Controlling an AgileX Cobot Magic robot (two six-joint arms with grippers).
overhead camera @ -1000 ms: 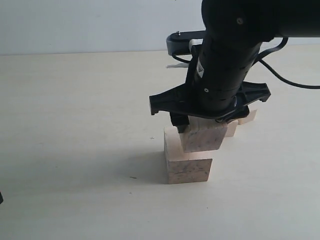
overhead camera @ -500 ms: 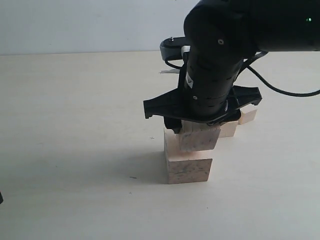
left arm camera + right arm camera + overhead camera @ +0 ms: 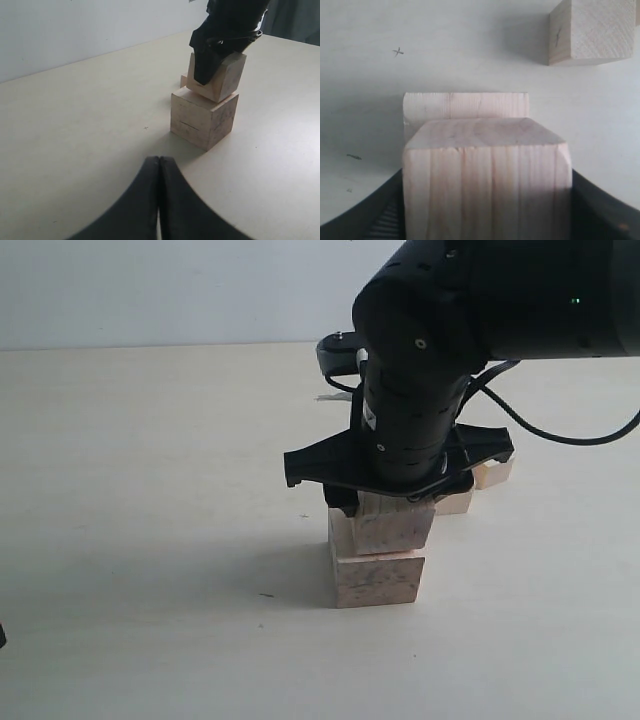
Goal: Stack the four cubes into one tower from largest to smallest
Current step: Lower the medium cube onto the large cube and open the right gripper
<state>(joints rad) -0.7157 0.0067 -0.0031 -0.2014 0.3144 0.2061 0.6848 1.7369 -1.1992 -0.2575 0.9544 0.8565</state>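
Observation:
The largest cube (image 3: 378, 578) stands on the table. On top of it is the second-largest cube (image 3: 395, 525), held from above by my right gripper (image 3: 390, 502), which is shut on it. The cube's underside looks to be touching the big cube's top. In the right wrist view the held cube (image 3: 487, 180) fills the space between the black fingers (image 3: 600, 212), with the largest cube (image 3: 465, 105) showing beneath it. The third cube (image 3: 455, 503) and the smallest cube (image 3: 493, 475) sit behind the stack to the right. My left gripper (image 3: 159, 160) is shut and empty, well short of the stack (image 3: 202, 117).
The pale table (image 3: 150, 490) spreads out to the left and in front of the stack. A black cable (image 3: 580, 435) trails behind the right arm. One loose cube (image 3: 592, 30) lies near the stack in the right wrist view.
My right gripper has moved left and down with the second-largest cube, bringing it from an offset hover to sit tilted and a little off to the right over the largest cube. The left gripper has not moved.

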